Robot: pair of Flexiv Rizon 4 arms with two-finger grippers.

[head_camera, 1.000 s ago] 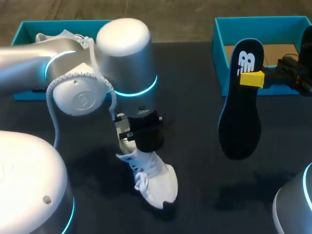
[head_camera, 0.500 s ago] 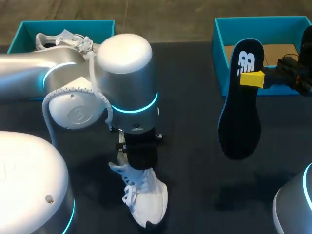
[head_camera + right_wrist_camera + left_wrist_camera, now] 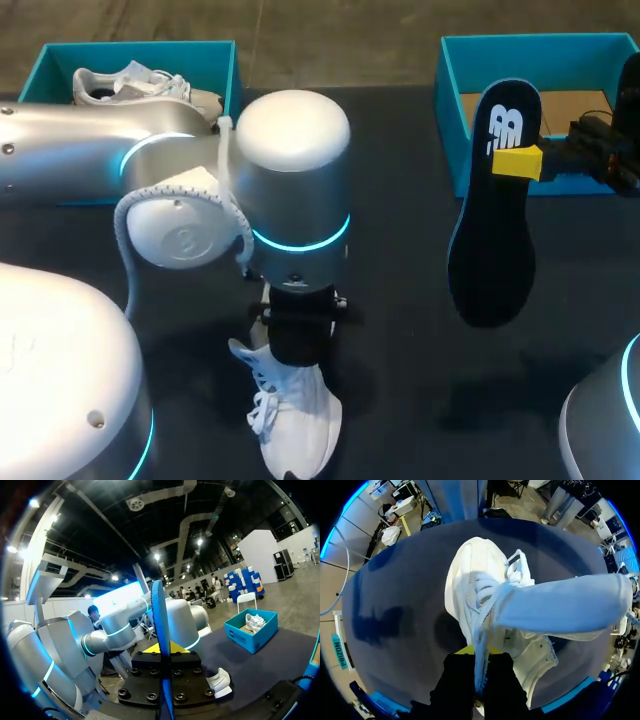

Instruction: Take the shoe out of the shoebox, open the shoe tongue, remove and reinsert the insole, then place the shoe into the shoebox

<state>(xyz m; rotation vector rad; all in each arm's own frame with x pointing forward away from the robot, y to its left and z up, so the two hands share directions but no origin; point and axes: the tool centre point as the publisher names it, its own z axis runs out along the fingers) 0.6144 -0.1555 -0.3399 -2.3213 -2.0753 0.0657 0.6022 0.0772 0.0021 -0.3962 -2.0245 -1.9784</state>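
A white shoe point(image 3: 298, 425) rests on the black table near its front edge, toe toward the front. My left gripper point(image 3: 296, 358) points straight down at the shoe's opening. In the left wrist view the left gripper point(image 3: 478, 654) is shut on the shoe point(image 3: 470, 580) at its laces and tongue, and the tongue point(image 3: 560, 605) stretches out sideways. At the right, my right gripper point(image 3: 520, 160) is shut on a black insole point(image 3: 490, 230), which hangs upright above the table. In the right wrist view the insole point(image 3: 160, 625) shows edge-on between the right gripper's point(image 3: 163, 650) fingers.
A teal shoebox point(image 3: 225, 60) at the back left holds a second white shoe point(image 3: 125, 85). Another teal shoebox point(image 3: 450, 80) stands at the back right, with a bare cardboard floor. My left arm's big elbow point(image 3: 290, 180) hangs over the table's middle.
My left arm swung the shoe toward the table's front, turning its toe from front-right to straight front. Its elbow shifted right. The right arm and insole kept still.
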